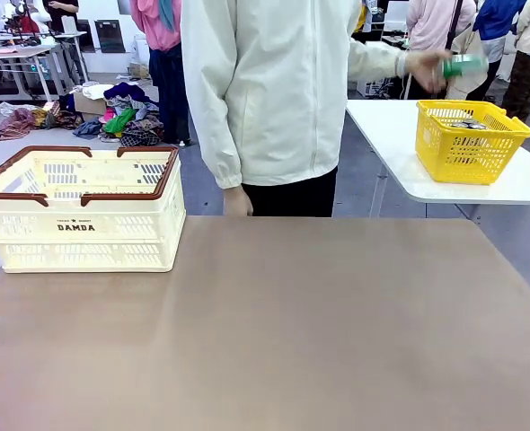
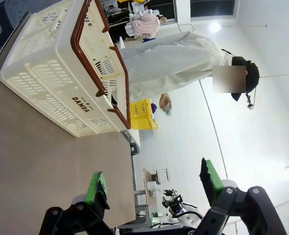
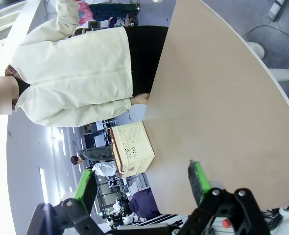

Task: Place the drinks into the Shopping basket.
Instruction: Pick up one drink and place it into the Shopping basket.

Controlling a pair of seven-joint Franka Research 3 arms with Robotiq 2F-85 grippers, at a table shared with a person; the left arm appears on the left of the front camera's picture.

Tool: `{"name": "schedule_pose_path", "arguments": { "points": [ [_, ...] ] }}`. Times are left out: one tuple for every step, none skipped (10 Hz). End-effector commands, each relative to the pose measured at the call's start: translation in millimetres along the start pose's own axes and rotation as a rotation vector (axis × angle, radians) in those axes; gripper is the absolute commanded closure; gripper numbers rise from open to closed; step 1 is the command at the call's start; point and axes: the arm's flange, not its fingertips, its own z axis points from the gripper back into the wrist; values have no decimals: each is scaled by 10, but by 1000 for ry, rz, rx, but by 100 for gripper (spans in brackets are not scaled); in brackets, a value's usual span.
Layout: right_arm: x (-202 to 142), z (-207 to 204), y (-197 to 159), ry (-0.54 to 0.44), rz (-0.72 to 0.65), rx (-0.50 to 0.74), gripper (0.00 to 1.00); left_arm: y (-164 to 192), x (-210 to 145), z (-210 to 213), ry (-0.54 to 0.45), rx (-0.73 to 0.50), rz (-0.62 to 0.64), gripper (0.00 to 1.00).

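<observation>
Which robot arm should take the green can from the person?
Probably the right: the green can is held out on that side, and the right tool is open. The Shopping basket sits left, though.

From the middle of the table (image 1: 292, 341), bare brown surface lies open from 3 through 6 to 9 o'clock. At 10 o'clock the Shopping basket (image 1: 76, 229) fills the far-left corner (its top is open). At 12 o'clock a person (image 1: 274, 90) stands against the far edge, one hand (image 1: 237, 202) hanging there.
</observation>
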Motion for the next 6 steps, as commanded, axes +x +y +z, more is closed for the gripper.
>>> {"name": "schedule_pose_path", "arguments": {
  "points": [
    [12,22,11,0,14,16,0,-6,15,9,-1,-12,-18,0],
    [12,22,11,0,14,16,0,-6,15,9,-1,-12,-18,0],
    [12,22,11,0,14,16,0,-6,15,9,-1,-12,-18,0],
    [12,22,11,0,14,16,0,-6,15,9,-1,-12,-18,0],
    [12,22,11,0,14,16,0,-6,15,9,-1,-12,-18,0],
    [12,22,11,0,14,16,0,-6,15,9,-1,-12,-18,0]
  ]
}}
